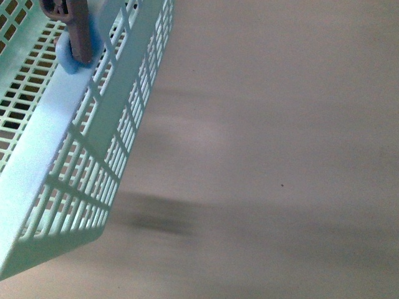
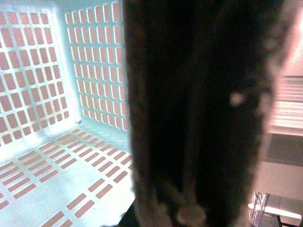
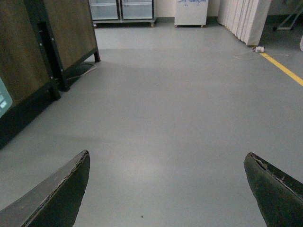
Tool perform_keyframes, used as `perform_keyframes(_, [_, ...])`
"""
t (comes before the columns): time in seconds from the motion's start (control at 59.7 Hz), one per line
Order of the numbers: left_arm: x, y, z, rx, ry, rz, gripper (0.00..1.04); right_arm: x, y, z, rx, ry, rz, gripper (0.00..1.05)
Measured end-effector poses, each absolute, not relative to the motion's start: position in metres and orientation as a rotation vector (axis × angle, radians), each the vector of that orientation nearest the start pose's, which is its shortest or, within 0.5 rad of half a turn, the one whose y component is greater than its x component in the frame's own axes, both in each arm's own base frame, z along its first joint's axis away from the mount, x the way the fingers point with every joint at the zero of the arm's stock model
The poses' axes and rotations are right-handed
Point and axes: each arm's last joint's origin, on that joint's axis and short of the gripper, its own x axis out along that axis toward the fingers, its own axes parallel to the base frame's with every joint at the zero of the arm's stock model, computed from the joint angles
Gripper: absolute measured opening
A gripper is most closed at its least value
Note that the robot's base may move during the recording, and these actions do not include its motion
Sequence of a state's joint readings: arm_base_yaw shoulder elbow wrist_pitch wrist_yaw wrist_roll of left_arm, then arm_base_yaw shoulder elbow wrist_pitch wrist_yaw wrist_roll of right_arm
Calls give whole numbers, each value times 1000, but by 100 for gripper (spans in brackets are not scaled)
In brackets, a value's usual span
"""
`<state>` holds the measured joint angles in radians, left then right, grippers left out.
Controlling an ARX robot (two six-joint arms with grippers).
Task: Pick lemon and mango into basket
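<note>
Your basket (image 1: pixel 59 162) is pale teal plastic with slotted lattice walls and floor. In the front view it hangs tilted, one corner low, and pinkish-grey floor shows beyond it. A brown handle (image 1: pixel 75 25) crosses its rim, and a pale blue piece (image 1: pixel 78 53) sits where the two meet.

In the left wrist view you look straight into the basket: its inner corner and slotted floor lie just beside a dark, blurred bulk, the basket's handle, held in your left gripper (image 2: pixel 199 113). The bulk sits so close to the lens that you cannot clearly see the gripper's fingers.

Your right gripper (image 3: pixel 166 156) is released — its two dark fingers (image 3: pixel 61 194) stand wide apart with only grey floor (image 3: pixel 165 104) between them. Well beyond the fingers stands a wooden cabinet (image 3: pixel 28 61) on one side, and on the other a yellow floor line (image 3: pixel 284 68).
</note>
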<state>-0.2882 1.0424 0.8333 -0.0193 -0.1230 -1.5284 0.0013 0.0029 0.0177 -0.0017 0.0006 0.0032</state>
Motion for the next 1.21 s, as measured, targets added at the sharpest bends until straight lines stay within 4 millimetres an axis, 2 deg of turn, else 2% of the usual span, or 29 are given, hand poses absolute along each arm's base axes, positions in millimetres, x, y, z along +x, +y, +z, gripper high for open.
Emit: perform_keyframes(1.205, [224, -63, 318, -1471, 302, 40, 4, 97, 0, 169, 3, -13, 1, 96])
